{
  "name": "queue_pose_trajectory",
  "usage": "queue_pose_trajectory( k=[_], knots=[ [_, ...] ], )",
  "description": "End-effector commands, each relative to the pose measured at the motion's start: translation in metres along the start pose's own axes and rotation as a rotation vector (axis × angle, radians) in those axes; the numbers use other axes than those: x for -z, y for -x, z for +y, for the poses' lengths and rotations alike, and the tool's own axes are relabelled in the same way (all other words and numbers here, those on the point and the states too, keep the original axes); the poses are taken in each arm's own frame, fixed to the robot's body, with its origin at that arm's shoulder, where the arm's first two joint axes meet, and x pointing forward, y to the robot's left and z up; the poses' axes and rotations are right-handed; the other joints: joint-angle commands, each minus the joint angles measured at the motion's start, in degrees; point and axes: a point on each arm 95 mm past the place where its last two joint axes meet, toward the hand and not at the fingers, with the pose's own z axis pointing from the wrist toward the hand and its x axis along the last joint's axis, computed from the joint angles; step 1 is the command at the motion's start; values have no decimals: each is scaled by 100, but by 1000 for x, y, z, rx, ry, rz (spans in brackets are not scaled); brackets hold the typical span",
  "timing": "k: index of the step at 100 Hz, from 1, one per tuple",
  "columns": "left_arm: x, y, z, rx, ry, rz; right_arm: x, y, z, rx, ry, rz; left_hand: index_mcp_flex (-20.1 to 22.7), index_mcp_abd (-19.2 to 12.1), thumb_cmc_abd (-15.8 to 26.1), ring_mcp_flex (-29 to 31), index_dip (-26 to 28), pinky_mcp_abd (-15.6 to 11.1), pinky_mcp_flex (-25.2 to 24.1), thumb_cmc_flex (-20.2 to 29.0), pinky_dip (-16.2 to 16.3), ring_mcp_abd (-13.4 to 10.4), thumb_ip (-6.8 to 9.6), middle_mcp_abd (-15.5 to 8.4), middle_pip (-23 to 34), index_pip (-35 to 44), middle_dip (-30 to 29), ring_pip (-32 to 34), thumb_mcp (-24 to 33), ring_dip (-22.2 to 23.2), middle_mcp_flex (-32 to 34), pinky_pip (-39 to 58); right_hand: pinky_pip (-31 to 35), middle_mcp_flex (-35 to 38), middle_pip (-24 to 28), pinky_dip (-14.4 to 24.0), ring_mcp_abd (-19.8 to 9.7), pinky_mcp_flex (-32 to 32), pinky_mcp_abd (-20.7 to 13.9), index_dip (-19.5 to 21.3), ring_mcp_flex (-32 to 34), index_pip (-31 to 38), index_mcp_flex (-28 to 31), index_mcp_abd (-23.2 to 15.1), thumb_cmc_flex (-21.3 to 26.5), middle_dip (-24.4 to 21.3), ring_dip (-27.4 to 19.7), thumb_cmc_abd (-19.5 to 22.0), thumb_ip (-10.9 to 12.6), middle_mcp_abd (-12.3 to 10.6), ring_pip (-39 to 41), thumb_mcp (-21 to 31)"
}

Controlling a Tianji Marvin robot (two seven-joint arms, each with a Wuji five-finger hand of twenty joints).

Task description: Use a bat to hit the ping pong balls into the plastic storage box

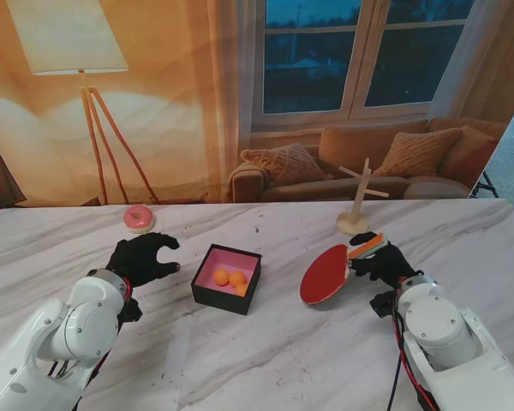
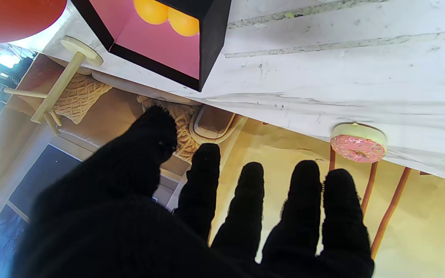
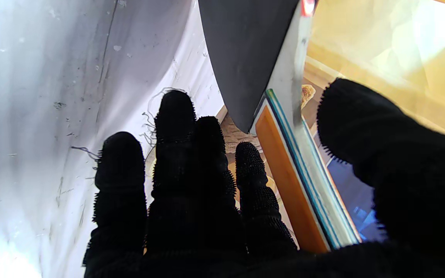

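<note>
I count three orange ping pong balls point(image 1: 230, 279) already lying inside the black storage box point(image 1: 207, 295) with its pink floor, mid-bench between my arms. I see no loose ball anywhere on the bench point(image 1: 265, 360), so I judge the hitting done, or nearly so.

The red bat point(image 1: 325, 274) sits just right of the box, blade towards it, handle clamped in my right hand point(image 1: 383, 261). My left hand point(image 1: 142, 259) hovers left of the box, fingers apart, holding nothing.

Farther from me stand a pink doughnut point(image 1: 139, 217) and a wooden peg stand point(image 1: 356, 205), both well clear of the box.
</note>
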Motion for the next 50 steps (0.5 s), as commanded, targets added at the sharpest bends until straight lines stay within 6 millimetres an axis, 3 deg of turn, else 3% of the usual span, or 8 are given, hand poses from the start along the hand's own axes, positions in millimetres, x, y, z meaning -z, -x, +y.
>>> queue_pose_trajectory(
  k=[1,50],
  knots=[
    [2,-2,1,5,8,1,1,2,0,0,-6,-14,65,102,48,-34,53,-57,12,-16,61,47,96,4,13,23,-23,18,31,52,-30,95,233,238,139,63,35,128,4,54,238,63,153,13,-222,61,34,-167,-65,-23,142,173],
    [5,0,3,7,3,-13,2,8,7,-31,55,-62,73,114,55,-10,48,-55,23,-16,39,73,94,19,26,42,-17,62,42,62,-16,173,791,1045,488,-112,300,777,257,403,869,514,1096,35,-339,247,61,57,-26,175,617,13]
  ],
)
